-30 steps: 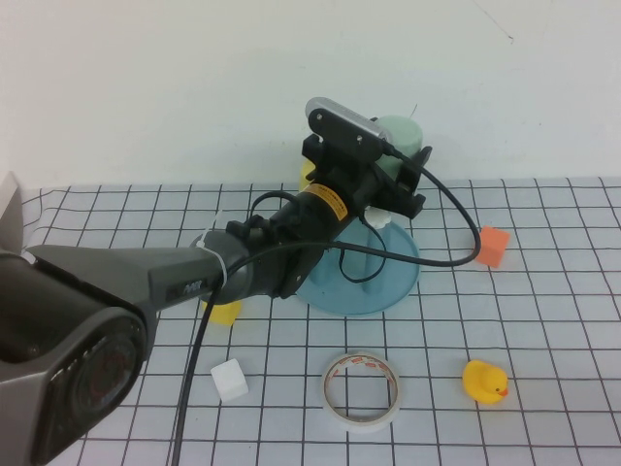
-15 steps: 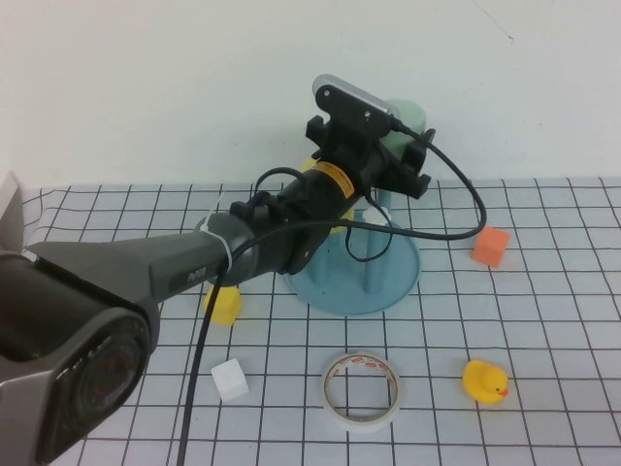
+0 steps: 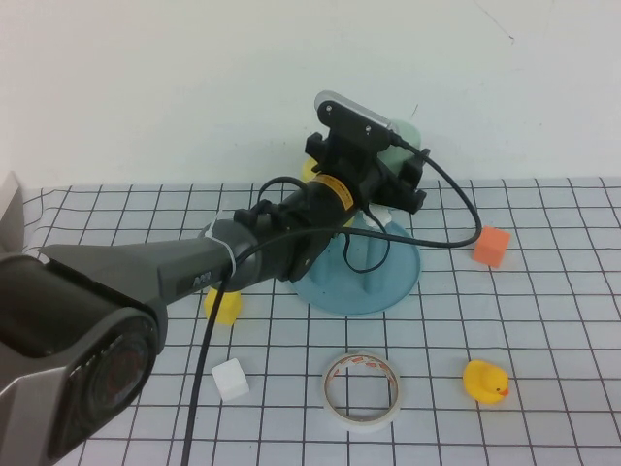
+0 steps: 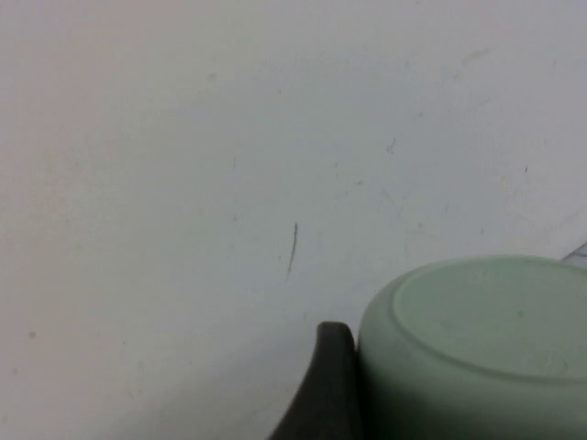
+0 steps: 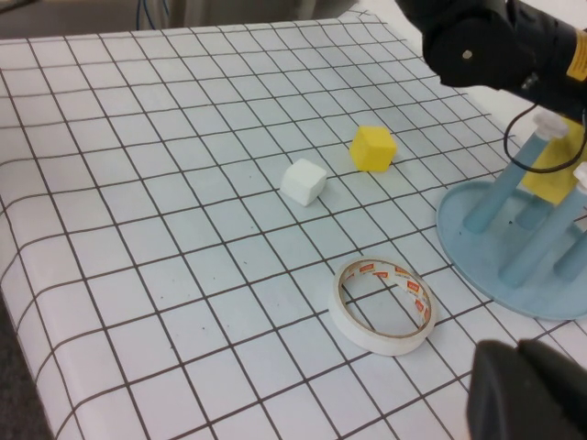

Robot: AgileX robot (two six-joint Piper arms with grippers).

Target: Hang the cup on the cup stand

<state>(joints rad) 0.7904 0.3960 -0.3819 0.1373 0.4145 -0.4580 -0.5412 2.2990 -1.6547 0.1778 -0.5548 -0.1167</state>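
Note:
The pale mint-green cup (image 3: 408,132) is held bottom-up above the pegs of the round blue cup stand (image 3: 388,283) at the back of the table. My left gripper (image 3: 398,163) holds the cup's sides. In the left wrist view the cup's flat bottom (image 4: 486,330) fills the corner, with one dark finger (image 4: 323,390) pressed against its wall. My right gripper (image 5: 527,390) hangs shut and empty high over the table, off to the right of the cup stand (image 5: 477,240); it is out of the high view.
A tape roll (image 3: 362,388), a white cube (image 3: 230,379), a yellow cube (image 3: 223,307), a yellow duck (image 3: 483,381) and an orange cube (image 3: 491,246) lie around the stand. Something yellow (image 3: 310,171) sits behind the left arm. A white wall stands close behind.
My left gripper kept hold of the cup and carried it slightly to the right over the stand, then came down a little. The right gripper stayed shut.

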